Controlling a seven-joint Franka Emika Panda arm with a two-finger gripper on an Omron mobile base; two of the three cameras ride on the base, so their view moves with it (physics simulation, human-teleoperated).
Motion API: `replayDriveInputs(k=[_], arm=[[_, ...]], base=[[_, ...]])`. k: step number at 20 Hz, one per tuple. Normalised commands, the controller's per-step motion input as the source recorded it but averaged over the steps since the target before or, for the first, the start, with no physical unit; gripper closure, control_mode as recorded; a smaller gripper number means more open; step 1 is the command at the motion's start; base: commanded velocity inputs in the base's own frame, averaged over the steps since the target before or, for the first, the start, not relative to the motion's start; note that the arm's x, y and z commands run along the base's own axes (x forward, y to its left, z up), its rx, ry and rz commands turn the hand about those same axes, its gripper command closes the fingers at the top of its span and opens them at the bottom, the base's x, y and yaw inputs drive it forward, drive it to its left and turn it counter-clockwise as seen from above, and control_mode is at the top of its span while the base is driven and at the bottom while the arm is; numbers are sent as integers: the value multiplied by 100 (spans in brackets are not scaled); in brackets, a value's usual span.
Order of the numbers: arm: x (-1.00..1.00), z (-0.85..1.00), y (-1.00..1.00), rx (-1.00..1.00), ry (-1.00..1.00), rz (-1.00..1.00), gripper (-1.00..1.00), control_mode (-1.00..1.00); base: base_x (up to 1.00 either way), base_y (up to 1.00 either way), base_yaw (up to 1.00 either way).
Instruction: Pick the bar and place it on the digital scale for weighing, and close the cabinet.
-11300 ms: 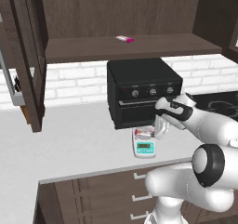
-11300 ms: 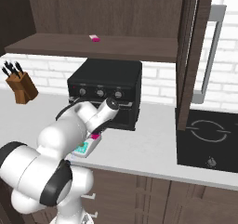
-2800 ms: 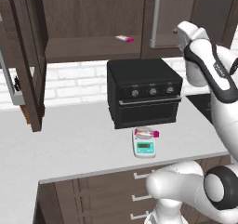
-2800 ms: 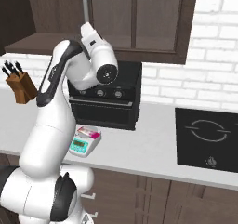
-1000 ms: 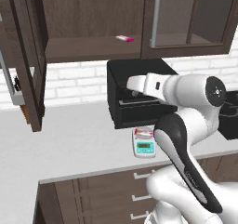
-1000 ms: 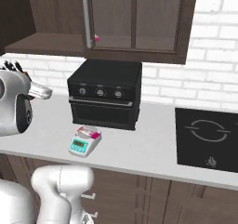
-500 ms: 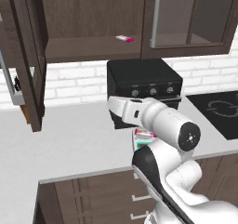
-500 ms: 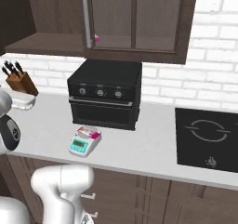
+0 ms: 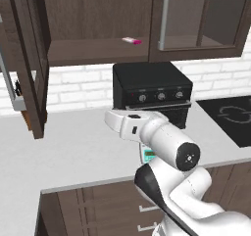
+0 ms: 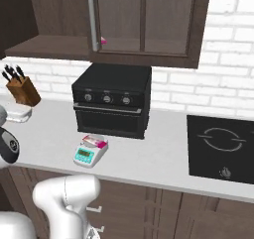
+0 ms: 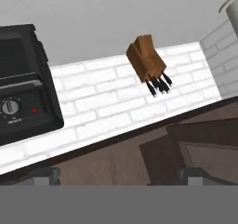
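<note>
In the left base view, the dark brown wooden wall cabinet [image 9: 98, 29] has its left glass-panelled door [image 9: 27, 59] swung wide open at the far left, while its right door [image 9: 201, 19] with the long silver bar handle stands shut. On the open shelf between them lies a paler wrapped bar with a magenta tip [image 9: 131, 41]. Below the shelf, the big black toaster oven [image 9: 149, 90] sits on the pale grey counter [image 9: 63, 147] against the white brick wall. The robot's white arm crosses in front of the oven and covers most of the small white and pale-teal digital scale [image 9: 148, 156], of which only a corner shows. In the right base view, a wooden knife block with dark handles [image 10: 21, 88] stands at the far left of the counter; the scale [image 10: 90, 152] sits just in front of the oven's lower left corner, and the magenta wrapped snack bar [image 10: 94, 142] rests on top of it. A black induction hob [image 10: 221, 149] is set into the counter at the right. In the hand view, the two-finger gripper [image 11: 120, 175] is spread wide with nothing between its tips, looking at the oven, the brick wall and the knife block, the whole scene rolled over.
</note>
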Motion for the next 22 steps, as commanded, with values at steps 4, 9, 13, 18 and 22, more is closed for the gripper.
replayDriveInputs(k=[4, 9, 13, 18, 22], arm=[[-26, -3, 47, -4, -11, 0, -100, -100], [-20, -2, 54, 0, -7, 0, -100, -100], [-20, -13, 65, 0, -4, 0, -100, -100], [-46, -9, 60, 0, -6, 0, -100, -100], [-49, -4, 66, 6, -9, 2, -100, -100]], base=[[0, 0, 0], [0, 0, 0], [0, 0, 0], [0, 0, 0], [0, 0, 0]])
